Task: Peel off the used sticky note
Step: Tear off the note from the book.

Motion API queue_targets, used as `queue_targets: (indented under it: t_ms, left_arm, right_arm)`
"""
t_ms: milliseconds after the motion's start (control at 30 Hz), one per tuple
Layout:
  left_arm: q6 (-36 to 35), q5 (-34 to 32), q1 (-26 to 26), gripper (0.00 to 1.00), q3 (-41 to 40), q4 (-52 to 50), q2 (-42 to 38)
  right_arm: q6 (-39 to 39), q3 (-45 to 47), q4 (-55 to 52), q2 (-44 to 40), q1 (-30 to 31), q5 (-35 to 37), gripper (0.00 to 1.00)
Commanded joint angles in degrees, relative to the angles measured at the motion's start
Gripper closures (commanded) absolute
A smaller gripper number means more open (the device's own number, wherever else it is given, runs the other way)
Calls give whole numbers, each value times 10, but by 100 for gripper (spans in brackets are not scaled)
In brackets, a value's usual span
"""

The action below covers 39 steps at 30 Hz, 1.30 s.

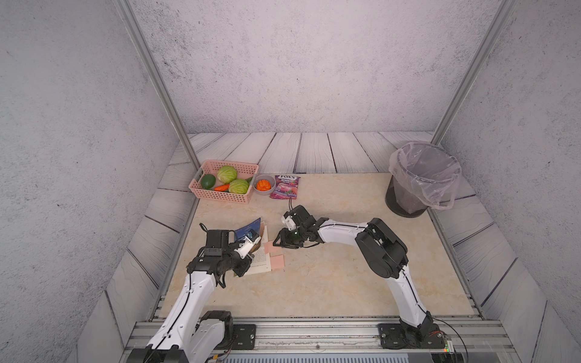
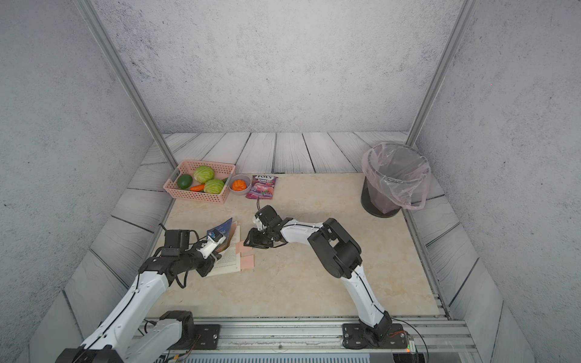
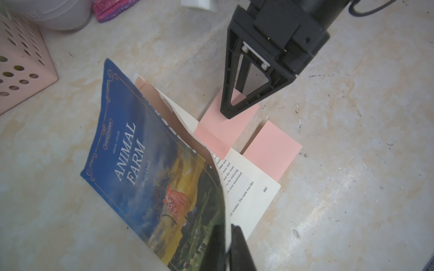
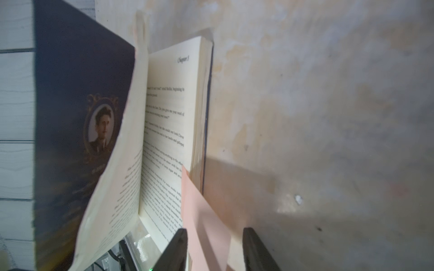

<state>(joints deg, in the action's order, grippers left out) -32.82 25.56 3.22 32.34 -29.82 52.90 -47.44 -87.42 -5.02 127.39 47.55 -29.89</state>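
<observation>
Peeling is not yet begun: the left gripper (image 3: 226, 232) pinches the blue paperback book (image 3: 141, 164) open on the beige bench (image 1: 330, 267), while the right gripper (image 4: 215, 232), jaws half-parted, straddles the pink square sticky note (image 3: 225, 126) stuck to the page edge.

Grey speckled walls (image 1: 283, 63) — beige marbled tabletop (image 1: 330, 283), plank-patterned surround (image 1: 314, 151).

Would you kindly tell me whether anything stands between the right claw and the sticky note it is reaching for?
Nothing visible does. The right claw has its open jaws on either side of the note, and the left claw holds the book's cover and front pages lifted clear of it.
</observation>
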Motion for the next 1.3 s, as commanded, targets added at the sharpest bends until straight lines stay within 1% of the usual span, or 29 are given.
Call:
queue_targets:
  t_ms: [0,67,100,167,200,533,700,867,967,1067,1133,1267]
  left_arm:
    - [-3,12,-3,100,11,0,-6]
    - [0,4,-3,100,10,3,-5]
    - [2,1,-3,100,9,5,-5]
    - [7,-6,-3,100,9,9,-5]
    - [9,-7,-3,100,9,11,-4]
    - [19,-15,-4,100,9,21,0]
    - [36,-12,-3,100,10,35,6]
    - [45,-12,-3,100,15,40,20]
    - [45,-10,-3,100,15,41,21]
    - [43,6,-3,100,13,38,16]
    - [42,17,-3,100,10,38,12]
    - [40,34,-2,100,2,44,6]
  right_arm:
    - [1,-8,-8,6,-1,-6,68]
    - [0,-3,-7,1,0,-3,79]
    - [0,0,-8,-2,-1,-1,82]
    - [0,9,-8,-11,-2,11,97]
    - [1,14,-8,-19,-3,17,100]
    - [-20,98,31,-88,-21,59,100]
    - [-35,134,63,-116,-24,59,100]
    - [-35,153,60,-136,-30,64,100]
    - [-34,168,63,-154,-40,61,100]
    - [-30,190,61,-193,-60,50,100]
    - [-15,196,31,-242,-78,54,100]
    - [47,168,-115,-359,-150,92,100]
